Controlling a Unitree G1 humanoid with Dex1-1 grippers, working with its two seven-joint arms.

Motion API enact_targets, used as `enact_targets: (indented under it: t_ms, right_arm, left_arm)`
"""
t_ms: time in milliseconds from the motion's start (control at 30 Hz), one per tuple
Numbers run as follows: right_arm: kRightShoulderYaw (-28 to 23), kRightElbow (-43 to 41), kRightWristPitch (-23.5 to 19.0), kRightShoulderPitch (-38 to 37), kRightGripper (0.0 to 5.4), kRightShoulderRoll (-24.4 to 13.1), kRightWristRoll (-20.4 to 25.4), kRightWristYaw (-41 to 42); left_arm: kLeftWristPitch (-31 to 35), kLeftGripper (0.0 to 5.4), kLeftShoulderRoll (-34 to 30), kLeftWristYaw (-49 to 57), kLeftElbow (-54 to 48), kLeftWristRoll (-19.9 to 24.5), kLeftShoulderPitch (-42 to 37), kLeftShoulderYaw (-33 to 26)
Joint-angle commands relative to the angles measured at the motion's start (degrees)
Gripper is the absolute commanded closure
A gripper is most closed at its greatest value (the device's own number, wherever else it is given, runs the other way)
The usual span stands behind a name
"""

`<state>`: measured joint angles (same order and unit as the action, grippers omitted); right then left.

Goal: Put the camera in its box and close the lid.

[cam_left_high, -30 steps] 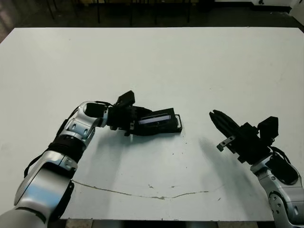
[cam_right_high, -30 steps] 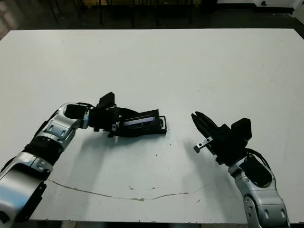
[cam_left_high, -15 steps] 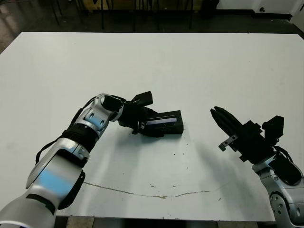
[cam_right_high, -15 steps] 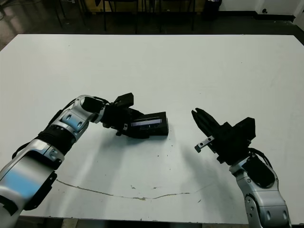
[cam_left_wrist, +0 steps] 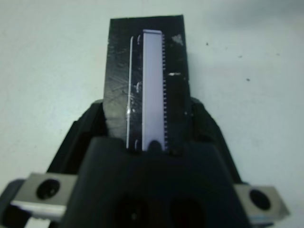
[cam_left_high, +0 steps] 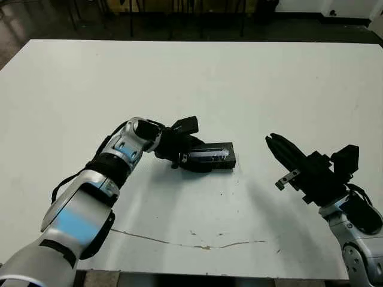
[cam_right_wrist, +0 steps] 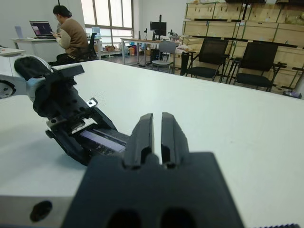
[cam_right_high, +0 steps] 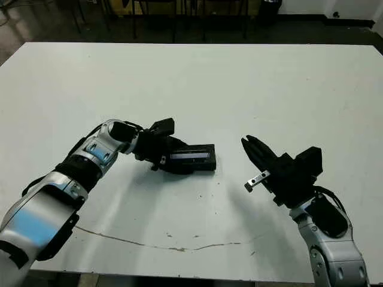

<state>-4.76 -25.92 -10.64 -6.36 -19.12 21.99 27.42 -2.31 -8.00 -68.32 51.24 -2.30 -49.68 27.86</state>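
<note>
The lid [cam_left_high: 214,156], a black block with a pale strip on top, lies flat near the table's middle. My left gripper [cam_left_high: 187,158] is shut on its near end. In the left wrist view the lid [cam_left_wrist: 147,66] runs out from between the two fingers [cam_left_wrist: 92,126]. The box does not show apart from the lid, and I cannot tell whether it sits beneath. The camera is hidden. My right gripper [cam_left_high: 271,141] hovers to the right of the lid, shut and holding nothing. The right wrist view shows that gripper [cam_right_wrist: 156,118] pointing past the lid [cam_right_wrist: 102,138].
The white table [cam_left_high: 269,78] stretches wide beyond the lid. A thin dark crack line [cam_left_high: 197,246] runs near its front edge. Beyond the table, a person [cam_right_wrist: 69,31] sits at a desk, and black chairs [cam_right_wrist: 213,57] stand by stacked boxes.
My left gripper has swung the lid round and laid it flatter, a little further right. The tray rim seen at its right end a second ago no longer shows. The right arm has stayed put.
</note>
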Motion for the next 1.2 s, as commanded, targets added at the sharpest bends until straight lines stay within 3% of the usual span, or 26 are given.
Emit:
enact_targets:
  t_ms: [33, 300, 433, 567, 833, 1000, 1200]
  right_arm:
    - [0.12, -0.26, -1.16, -0.78, 5.40, -0.21, 0.35, -0.16]
    - [0.28, -0.53, -1.83, -1.22, 5.40, -0.01, 0.24, -0.80]
    - [0.19, 0.66, -1.85, -1.12, 5.40, 0.43, 0.91, -0.36]
    - [-0.02, 4.43, 1.38, -0.58, 5.40, 0.58, 0.92, 1.81]
    - [0.03, 3.15, -0.70, -1.07, 5.40, 0.56, 1.34, 0.45]
    - [-0.08, 5.75, 2.19, -0.76, 5.40, 0.95, 1.75, 2.40]
    - [-0.03, 2.31, -1.57, -1.62, 5.40, 0.63, 2.58, 0.17]
  left_arm:
    - [3.77, 2.65, 5.39, 2.88, 1.67, -7.58, 3.54, 6.74]
    - [6.02, 2.65, 2.88, 0.23, -3.60, -9.16, 3.30, 10.04]
    - [4.77, 1.90, 1.63, -0.44, -4.27, -9.20, 3.20, 10.00]
    - [2.57, 1.22, -0.16, 0.29, -4.70, -9.95, 3.56, 9.87]
    - [3.15, 0.01, -3.77, 0.31, -5.13, -8.33, 4.90, 7.65]
    - [-2.42, 0.00, -7.71, 1.06, -5.22, -6.76, 7.36, 4.60]
    - [-4.64, 0.00, -14.23, -2.34, -8.89, -0.69, 12.52, -1.67]
